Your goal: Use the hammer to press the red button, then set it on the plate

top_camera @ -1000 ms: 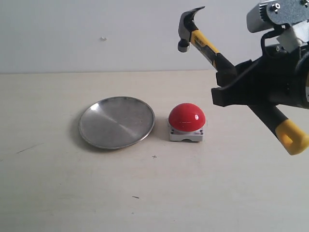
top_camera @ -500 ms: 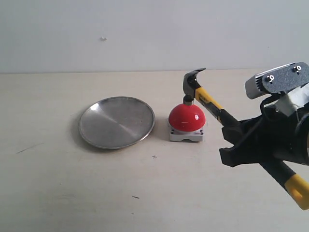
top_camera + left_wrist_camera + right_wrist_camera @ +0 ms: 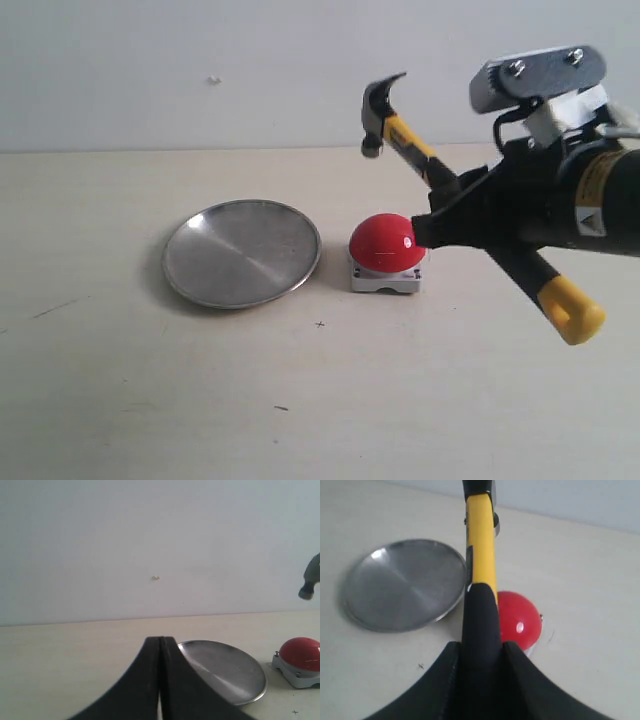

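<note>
My right gripper (image 3: 440, 225) is shut on the black handle of the hammer (image 3: 400, 135), whose dark head is raised well above the red button (image 3: 385, 243). The yellow butt end (image 3: 570, 310) sticks out low on the right. In the right wrist view the hammer (image 3: 481, 565) runs up between the fingers of the right gripper (image 3: 480, 650), over the red button (image 3: 520, 622) and beside the plate (image 3: 402, 585). The silver plate (image 3: 240, 252) lies left of the button, with nothing on it. My left gripper (image 3: 161, 642) is shut on nothing, with the plate (image 3: 225, 670) and red button (image 3: 300, 655) beyond it.
The tan table (image 3: 150, 400) spreads around both things, with a pale wall (image 3: 200, 60) behind it. A small cross mark (image 3: 320, 323) sits in front of the plate.
The hammer swung down from high until its head touched the top of the red button, then lifted off again. The right arm has shifted up and to the left since.
</note>
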`<state>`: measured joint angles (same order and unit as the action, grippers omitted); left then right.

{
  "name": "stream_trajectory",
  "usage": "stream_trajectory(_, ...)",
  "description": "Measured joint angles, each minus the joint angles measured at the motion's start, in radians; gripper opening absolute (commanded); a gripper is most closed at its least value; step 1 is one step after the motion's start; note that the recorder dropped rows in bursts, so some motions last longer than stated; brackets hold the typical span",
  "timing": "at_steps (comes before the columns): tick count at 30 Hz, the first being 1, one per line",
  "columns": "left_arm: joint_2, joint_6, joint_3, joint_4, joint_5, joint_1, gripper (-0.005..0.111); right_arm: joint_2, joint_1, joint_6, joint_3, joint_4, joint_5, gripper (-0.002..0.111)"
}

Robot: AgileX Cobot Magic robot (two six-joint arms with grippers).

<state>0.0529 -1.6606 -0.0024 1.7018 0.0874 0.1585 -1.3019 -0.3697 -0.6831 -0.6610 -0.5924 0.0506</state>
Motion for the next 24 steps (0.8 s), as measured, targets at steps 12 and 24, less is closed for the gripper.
stream_trajectory(12, 0.0, 0.0, 0.0, 0.0, 0.0, 0.0, 0.0, -0.219, -0.002, 0.0, -0.042, 0.083, -0.051, 0.0)
stream_trajectory(24, 0.0, 0.0, 0.0, 0.0, 0.0, 0.0, 0.0, -0.144, 0.0, -0.195, -0.042, 0.15, -0.379, 0.0)
